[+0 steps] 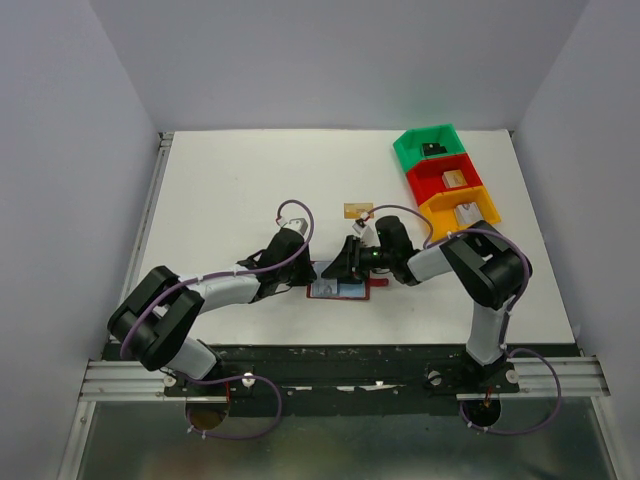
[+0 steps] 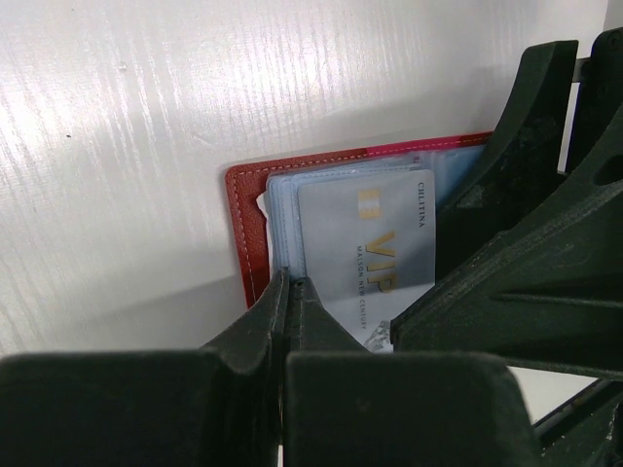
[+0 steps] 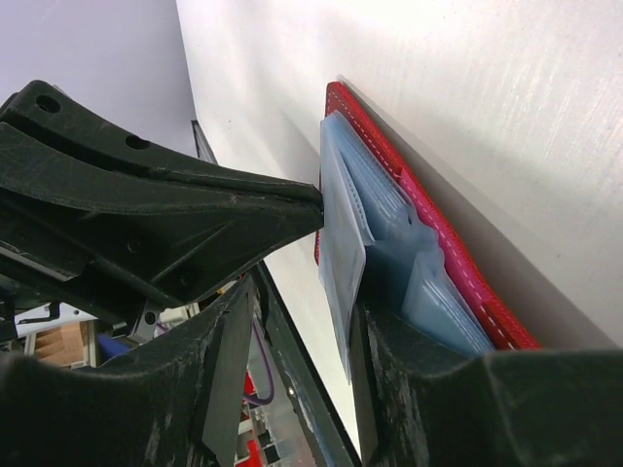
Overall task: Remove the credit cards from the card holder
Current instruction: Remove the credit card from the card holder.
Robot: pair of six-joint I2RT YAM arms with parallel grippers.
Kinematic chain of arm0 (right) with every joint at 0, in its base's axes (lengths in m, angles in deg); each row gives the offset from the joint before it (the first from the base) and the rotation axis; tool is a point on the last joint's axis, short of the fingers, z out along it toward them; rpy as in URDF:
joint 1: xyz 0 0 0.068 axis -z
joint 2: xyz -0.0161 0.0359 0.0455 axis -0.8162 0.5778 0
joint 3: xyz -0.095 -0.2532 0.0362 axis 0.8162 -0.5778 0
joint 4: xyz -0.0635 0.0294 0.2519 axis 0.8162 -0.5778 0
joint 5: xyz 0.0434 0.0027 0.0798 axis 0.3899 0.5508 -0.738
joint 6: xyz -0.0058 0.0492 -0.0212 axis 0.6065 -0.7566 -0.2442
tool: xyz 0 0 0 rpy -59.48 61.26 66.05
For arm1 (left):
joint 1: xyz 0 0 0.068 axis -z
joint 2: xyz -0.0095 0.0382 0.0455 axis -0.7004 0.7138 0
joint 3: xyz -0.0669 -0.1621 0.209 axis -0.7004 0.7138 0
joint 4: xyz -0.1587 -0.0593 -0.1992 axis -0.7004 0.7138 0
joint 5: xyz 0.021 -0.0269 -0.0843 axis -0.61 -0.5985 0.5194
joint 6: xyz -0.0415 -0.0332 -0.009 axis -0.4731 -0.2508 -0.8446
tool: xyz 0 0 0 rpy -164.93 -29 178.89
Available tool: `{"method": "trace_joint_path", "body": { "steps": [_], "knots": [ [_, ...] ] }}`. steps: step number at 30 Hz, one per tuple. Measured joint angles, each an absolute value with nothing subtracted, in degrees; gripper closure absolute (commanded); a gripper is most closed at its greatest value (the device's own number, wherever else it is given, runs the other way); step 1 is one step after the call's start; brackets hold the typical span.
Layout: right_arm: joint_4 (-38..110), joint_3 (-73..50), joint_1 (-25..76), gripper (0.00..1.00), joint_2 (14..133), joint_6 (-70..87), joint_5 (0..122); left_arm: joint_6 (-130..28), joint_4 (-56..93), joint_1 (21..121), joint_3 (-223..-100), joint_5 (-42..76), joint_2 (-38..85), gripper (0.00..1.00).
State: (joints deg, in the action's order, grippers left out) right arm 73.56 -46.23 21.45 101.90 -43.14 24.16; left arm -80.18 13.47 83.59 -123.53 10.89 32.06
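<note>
One card holder, one silver card, one tan card, three bins.

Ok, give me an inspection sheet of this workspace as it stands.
Surface: white table, no spills.
Job's things: card holder open near the arms; silver card in its sleeves; gold card out on the table.
Clutter: green bin, red bin, orange bin far right, small items inside.
Claws: left claw shut on the card holder's edge; right claw open around a clear sleeve.
Cables: purple cables looped along both arms.
Surroundings: pale walls.

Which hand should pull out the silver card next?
Probably the right hand: its open fingers straddle the clear sleeve, while the left hand is clamped on the card holder, pinning it.
</note>
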Motion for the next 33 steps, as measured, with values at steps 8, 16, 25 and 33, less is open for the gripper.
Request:
{"method": "trace_joint_path", "body": {
  "steps": [8, 16, 25, 33],
  "knots": [
    [70.96, -46.23, 21.42, 0.51, 101.07, -41.35, 24.18, -80.58, 13.75, 84.07, -123.09, 10.67, 31.45, 0.76],
    [66.74, -46.21, 21.42, 0.51, 98.65, -38.31, 24.56, -80.73, 14.49, 84.33, -123.09, 10.67, 31.32, 0.95],
    [62.98, -46.21, 21.45, 0.51, 96.68, -35.60, 25.43, -80.88, 14.80, 84.36, -123.11, 10.67, 31.32, 1.00],
    [60.70, -46.23, 21.71, 0.51, 95.11, -34.03, 25.93, -81.08, 16.35, 84.36, -123.79, 10.54, 31.49, 1.00]
  ]
}}
